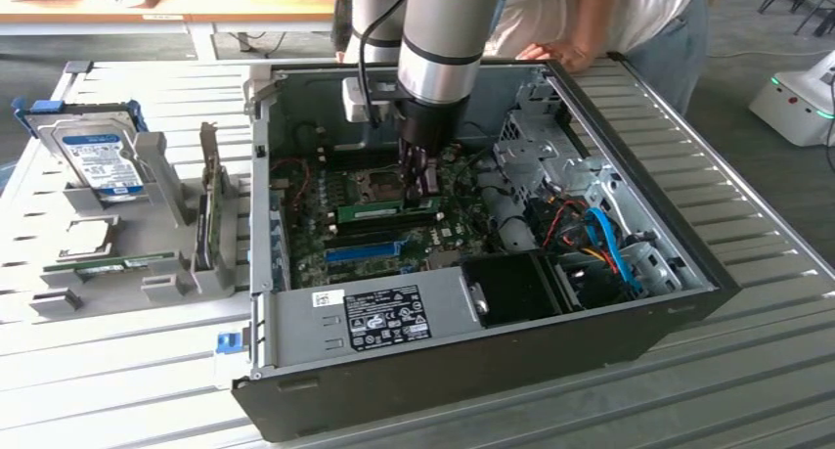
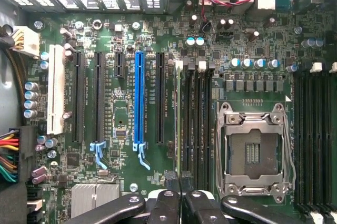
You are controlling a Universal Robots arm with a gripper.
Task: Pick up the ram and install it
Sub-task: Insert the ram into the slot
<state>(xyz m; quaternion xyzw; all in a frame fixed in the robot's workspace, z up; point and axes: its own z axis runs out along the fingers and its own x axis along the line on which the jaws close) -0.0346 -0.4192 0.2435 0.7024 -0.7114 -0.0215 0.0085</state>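
1. Nearest you, the open computer case lies on its side.
2. Inside, the ram stands on edge on the motherboard, near the blue slot.
3. Your gripper pinches the ram's end, fingers almost together.
4. Farthest, a person's hand rests on the case rim.

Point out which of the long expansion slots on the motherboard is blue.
The blue slot, standing between two black ones. Every other slot is black, apart from one white.
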